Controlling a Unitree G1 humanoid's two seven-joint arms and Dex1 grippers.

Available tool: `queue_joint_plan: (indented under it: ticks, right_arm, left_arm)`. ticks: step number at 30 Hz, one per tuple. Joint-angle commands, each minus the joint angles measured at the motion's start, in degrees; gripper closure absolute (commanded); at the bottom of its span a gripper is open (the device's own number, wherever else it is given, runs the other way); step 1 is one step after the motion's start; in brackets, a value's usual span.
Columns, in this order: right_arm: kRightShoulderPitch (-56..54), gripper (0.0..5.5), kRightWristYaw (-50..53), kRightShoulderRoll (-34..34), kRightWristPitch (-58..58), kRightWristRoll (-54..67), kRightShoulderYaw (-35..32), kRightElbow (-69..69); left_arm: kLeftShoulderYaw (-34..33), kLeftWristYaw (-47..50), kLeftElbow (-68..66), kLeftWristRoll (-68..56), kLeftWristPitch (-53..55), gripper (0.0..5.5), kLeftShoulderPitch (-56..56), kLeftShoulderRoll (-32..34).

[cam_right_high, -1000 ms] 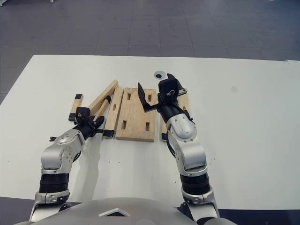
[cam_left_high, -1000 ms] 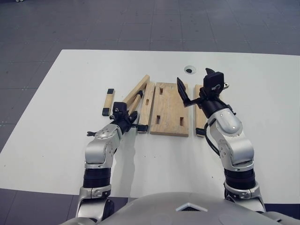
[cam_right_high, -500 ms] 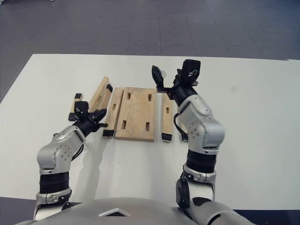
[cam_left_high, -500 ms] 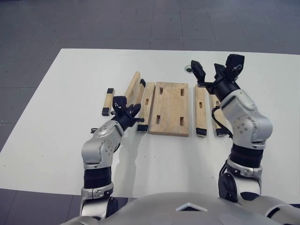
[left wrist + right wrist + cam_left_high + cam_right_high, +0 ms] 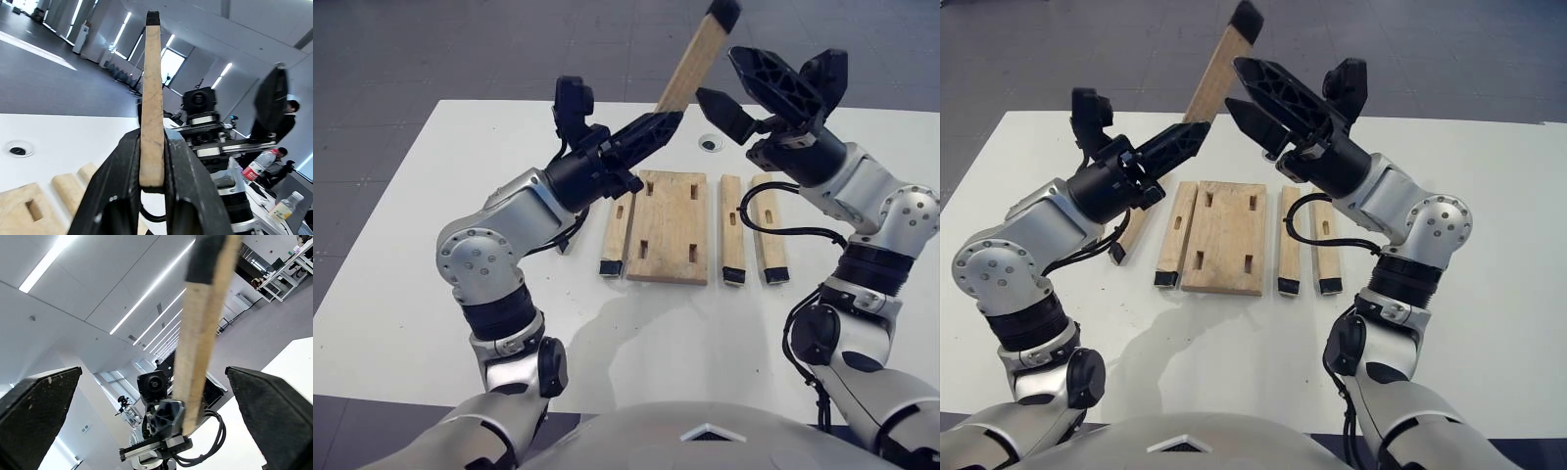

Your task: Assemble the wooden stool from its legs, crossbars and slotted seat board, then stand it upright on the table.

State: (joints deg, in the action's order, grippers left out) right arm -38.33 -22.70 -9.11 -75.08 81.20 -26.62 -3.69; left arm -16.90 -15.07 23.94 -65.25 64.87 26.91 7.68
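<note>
Left jaws grip one crossbar (image 5: 690,64), raised at upper centre; right jaws gape open near its top. Seat board (image 5: 669,227) and remaining pieces (image 5: 732,230) lie unjoined on the surface (image 5: 431,294): assembly looks barely begun.

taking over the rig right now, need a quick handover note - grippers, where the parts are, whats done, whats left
Left gripper: shut on a black-capped wooden bar, held raised and tilted above the table.
Right gripper: open and raised, fingers just short of the bar, to its right, not gripping it.
On the table: seat board lying flat. One slotted bar lies along its left side and two along its right. Another piece is partly hidden under the left arm.
Done: nothing is joined yet.
Left: the whole assembly, then standing the stool upright.
</note>
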Motion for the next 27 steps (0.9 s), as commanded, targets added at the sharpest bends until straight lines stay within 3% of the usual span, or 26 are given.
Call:
queue_joint_plan:
  ticks: [1,7,21,27]
  right_arm:
    - [0.3,0.0,0.1,-1.3,1.4,1.7,1.7,1.3]
    - [1.6,0.0,1.6,-0.8,3.0,4.3,4.8,3.0]
    - [2.9,2.79,3.5,-0.3,7.3,9.2,10.2,4.4]
    - [2.8,3.65,1.8,-1.5,7.2,11.8,11.3,4.6]
  left_arm:
    - [0.6,0.6,0.5,-3.5,-0.1,5.07,1.5,2.8]
    - [2.9,3.1,0.0,-5.0,-2.4,5.07,-0.2,2.8]
    - [6.8,5.9,-1.5,-4.4,-5.7,5.07,-3.8,3.9]
    - [8.0,5.0,-2.6,-4.9,-6.8,5.07,-4.9,5.2]
